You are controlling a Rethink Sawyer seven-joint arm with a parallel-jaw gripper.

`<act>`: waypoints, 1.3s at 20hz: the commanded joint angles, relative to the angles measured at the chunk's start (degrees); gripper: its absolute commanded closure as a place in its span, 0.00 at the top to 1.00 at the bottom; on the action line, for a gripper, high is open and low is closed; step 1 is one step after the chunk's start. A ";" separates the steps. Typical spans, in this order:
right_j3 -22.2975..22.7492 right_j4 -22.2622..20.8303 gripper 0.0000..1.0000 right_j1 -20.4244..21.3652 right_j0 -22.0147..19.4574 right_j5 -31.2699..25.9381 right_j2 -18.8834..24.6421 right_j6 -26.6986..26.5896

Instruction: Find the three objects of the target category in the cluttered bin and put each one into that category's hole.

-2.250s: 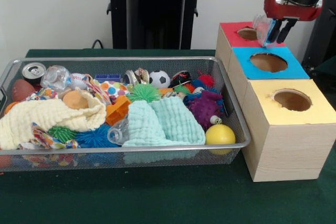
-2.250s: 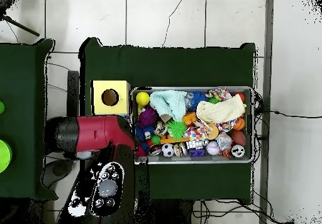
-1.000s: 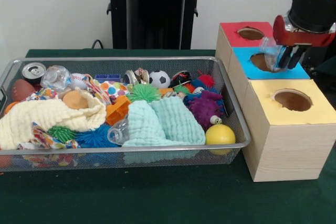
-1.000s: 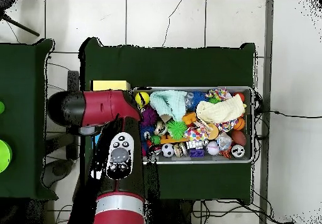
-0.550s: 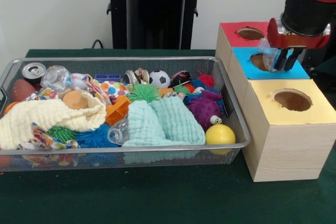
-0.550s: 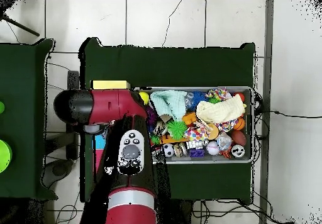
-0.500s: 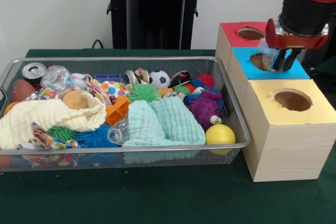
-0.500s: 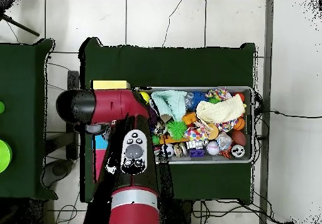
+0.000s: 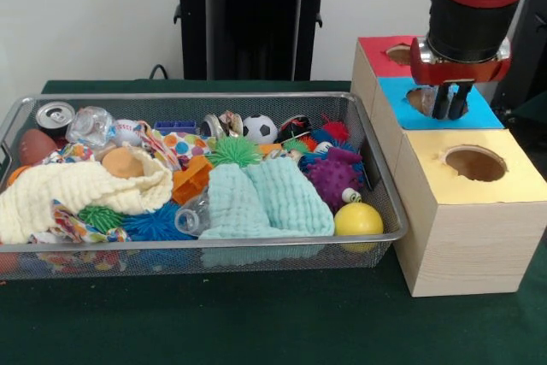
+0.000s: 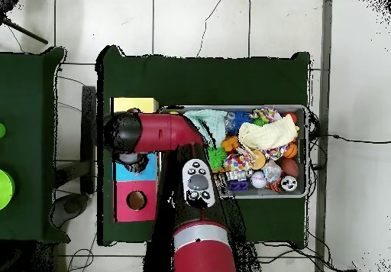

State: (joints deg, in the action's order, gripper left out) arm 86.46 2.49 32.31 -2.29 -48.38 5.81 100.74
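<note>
Hovering my pincer (image 9: 449, 108) right over the blue box's hole (image 9: 425, 99), I see its tips close together, a clear plastic item held; lower it into the hole and let go.

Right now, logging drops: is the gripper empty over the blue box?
Not empty: the gripper hangs over the blue box's hole with clear plastic visible between its fingers.

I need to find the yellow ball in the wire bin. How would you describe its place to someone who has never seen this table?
Start at the silver wire mesh bin beside the row of wooden boxes. Go to its front corner nearest the yellow-topped wooden box. The smooth plain yellow ball lies there, right of the mint green cloth and below the spiky purple ball.
</note>
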 commanded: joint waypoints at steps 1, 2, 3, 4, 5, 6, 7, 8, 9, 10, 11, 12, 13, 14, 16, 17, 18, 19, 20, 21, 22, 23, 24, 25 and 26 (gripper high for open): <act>9.34 -11.43 0.00 -3.37 -6.50 12.01 5.71 -13.12; 9.77 -13.14 1.00 -3.10 -7.26 12.19 6.66 -11.59; 10.24 -13.48 1.00 -2.86 -7.30 13.23 6.63 -10.90; 10.71 -13.83 1.00 -2.63 -7.34 14.27 6.59 -10.21; 11.17 -14.17 1.00 -2.39 -7.37 15.32 6.55 -9.51; 11.62 -14.64 1.00 -2.15 -7.51 15.34 6.73 -8.90; 12.07 -15.12 1.00 -1.92 -7.64 15.37 6.92 -8.28; 12.48 -15.27 1.00 -1.85 -7.92 15.28 7.27 -7.48; 13.28 -15.74 1.00 -1.41 -8.22 15.70 7.48 -6.87; 13.65 -16.25 1.00 -1.17 -8.42 15.96 7.72 -6.36; 14.02 -16.79 1.00 -0.75 -8.57 16.18 7.92 -5.96; 14.29 -17.13 1.00 -0.45 -8.69 16.01 8.11 -5.62; 14.32 -17.36 1.00 -0.07 -8.72 15.39 8.27 -5.36; 14.46 -17.54 1.00 0.33 -8.83 14.79 8.51 -5.23; 14.64 -17.82 1.00 1.39 -8.99 13.14 8.96 -5.02; 14.68 -17.84 1.00 1.92 -9.08 12.34 9.14 -5.10; 14.68 -17.89 1.00 2.34 -9.16 11.52 9.30 -5.17; 14.57 -17.92 1.00 2.74 -9.19 10.53 9.41 -5.30; 14.45 -17.94 1.00 3.13 -9.21 9.55 9.51 -5.43; 14.45 -17.96 1.00 3.69 -9.20 8.62 9.58 -5.48; 14.45 -17.98 1.00 4.26 -9.19 7.70 9.65 -5.53; 14.38 -18.04 1.00 5.19 -9.18 6.27 9.66 -5.87; 14.31 -18.09 1.00 6.11 -9.17 4.85 9.67 -6.21; 14.07 -18.13 1.00 6.99 -9.21 3.13 9.66 -6.72; 13.73 -18.05 1.00 8.28 -9.22 1.21 9.82 -7.42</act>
State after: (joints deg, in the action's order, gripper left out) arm 98.01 -11.17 36.44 -8.22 -36.93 14.87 100.74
